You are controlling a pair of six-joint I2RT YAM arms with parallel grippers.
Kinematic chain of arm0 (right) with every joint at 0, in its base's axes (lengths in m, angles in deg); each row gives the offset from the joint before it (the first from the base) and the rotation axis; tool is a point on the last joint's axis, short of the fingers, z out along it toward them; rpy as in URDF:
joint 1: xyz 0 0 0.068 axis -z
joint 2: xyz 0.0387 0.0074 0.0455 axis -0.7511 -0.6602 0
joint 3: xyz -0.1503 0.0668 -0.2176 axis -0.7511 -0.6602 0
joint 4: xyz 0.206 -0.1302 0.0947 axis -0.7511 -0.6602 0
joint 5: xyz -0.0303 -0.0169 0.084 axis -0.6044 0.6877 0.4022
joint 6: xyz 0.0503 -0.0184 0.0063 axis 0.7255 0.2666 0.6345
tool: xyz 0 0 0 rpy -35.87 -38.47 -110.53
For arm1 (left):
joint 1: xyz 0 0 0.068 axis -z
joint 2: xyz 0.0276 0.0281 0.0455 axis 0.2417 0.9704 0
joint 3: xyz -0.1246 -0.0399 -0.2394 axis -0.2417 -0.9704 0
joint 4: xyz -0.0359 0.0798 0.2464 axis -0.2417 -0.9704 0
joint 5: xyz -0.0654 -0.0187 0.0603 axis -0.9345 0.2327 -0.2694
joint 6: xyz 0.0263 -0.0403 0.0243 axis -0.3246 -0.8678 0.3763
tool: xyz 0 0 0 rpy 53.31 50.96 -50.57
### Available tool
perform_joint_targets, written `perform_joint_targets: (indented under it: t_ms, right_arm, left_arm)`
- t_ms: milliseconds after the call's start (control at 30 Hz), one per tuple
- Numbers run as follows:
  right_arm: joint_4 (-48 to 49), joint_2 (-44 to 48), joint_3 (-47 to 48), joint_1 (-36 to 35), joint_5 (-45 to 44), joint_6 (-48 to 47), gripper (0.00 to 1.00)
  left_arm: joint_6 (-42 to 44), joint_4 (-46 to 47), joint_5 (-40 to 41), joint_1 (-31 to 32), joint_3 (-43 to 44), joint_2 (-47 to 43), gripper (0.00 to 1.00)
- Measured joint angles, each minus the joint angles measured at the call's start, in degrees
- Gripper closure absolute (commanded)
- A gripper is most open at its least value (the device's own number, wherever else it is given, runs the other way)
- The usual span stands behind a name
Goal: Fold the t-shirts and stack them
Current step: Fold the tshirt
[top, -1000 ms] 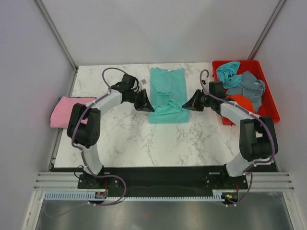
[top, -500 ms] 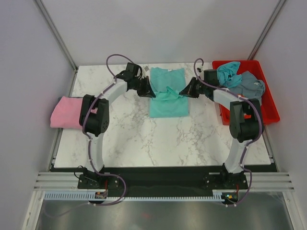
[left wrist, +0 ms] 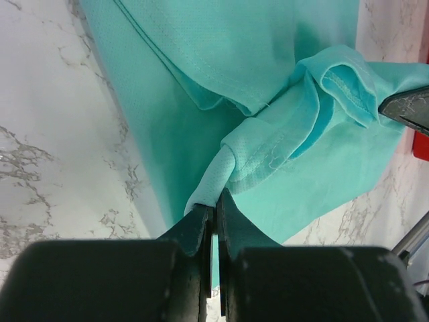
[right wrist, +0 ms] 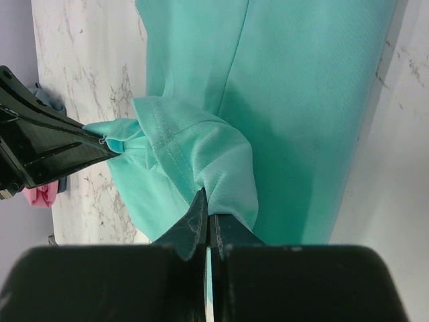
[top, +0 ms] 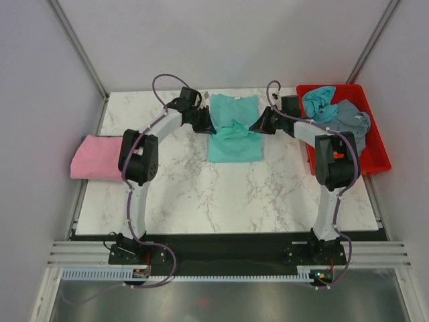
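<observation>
Left pincer (left wrist: 216, 203) and right pincer (right wrist: 206, 203) each clench bunched hem edges of the teal-green t-shirt (top: 234, 146), the raised fold hiding the cloth under it.

The teal-green t-shirt (left wrist: 268, 67) runs past both wrist views' edges.

The left gripper (left wrist: 214, 209) pinched a bunched fold of the teal shirt (left wrist: 261, 54) between closed fingers; the right gripper held up the shirt's other side.
</observation>
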Motion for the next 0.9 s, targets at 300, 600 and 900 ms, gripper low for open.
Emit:
perform_joint_targets:
  t_ms: [300,600,900]
  right_arm:
    - [-0.8,0.7,1.6,0.0,-2.0,-2.5,0.46]
    - [-3.9,19.0,-9.0,3.0,-1.7,-2.8,0.44]
    - [-1.8,24.8,-28.7,4.3,3.6,3.3,0.43]
  left_arm:
    - [2.5,-0.9,6.6,0.2,3.7,-0.1,0.2]
    - [2.4,-3.5,4.0,-0.1,-11.3,-18.1,0.19]
    - [-1.0,-4.0,-4.3,-0.8,-29.6,-23.9,0.19]
